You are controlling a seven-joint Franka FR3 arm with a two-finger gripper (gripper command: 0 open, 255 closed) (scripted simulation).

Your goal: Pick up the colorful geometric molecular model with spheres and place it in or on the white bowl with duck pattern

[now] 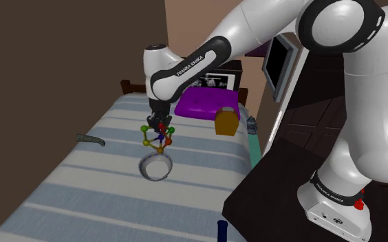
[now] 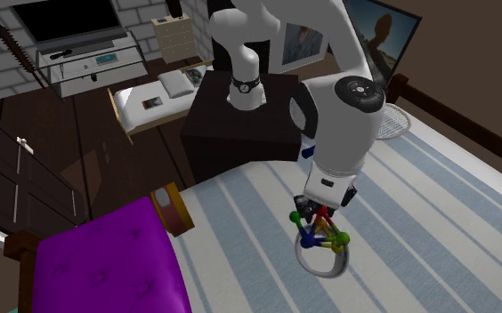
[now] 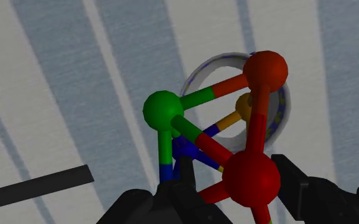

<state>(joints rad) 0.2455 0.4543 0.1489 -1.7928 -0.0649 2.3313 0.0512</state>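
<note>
The molecular model (image 1: pixel 157 136) is a frame of red, green, blue and orange spheres joined by coloured rods. It hangs from my black gripper (image 1: pixel 160 122), which is shut on its upper part, just above the white bowl (image 1: pixel 155 167) on the striped bed. In the second exterior view the model (image 2: pixel 321 233) hangs over the bowl's rim (image 2: pixel 304 263). In the wrist view the fingers (image 3: pixel 299 188) clasp the model (image 3: pixel 218 137) near its lower red sphere, and the bowl (image 3: pixel 285 107) shows behind it.
A purple pillow (image 1: pixel 205 104) and a brown box-like object (image 1: pixel 226 122) lie toward the head of the striped bed (image 1: pixel 103 192). A dark curved object (image 1: pixel 91 140) lies toward the shoulder view's left. My dark stand (image 1: pixel 275 185) borders the bed.
</note>
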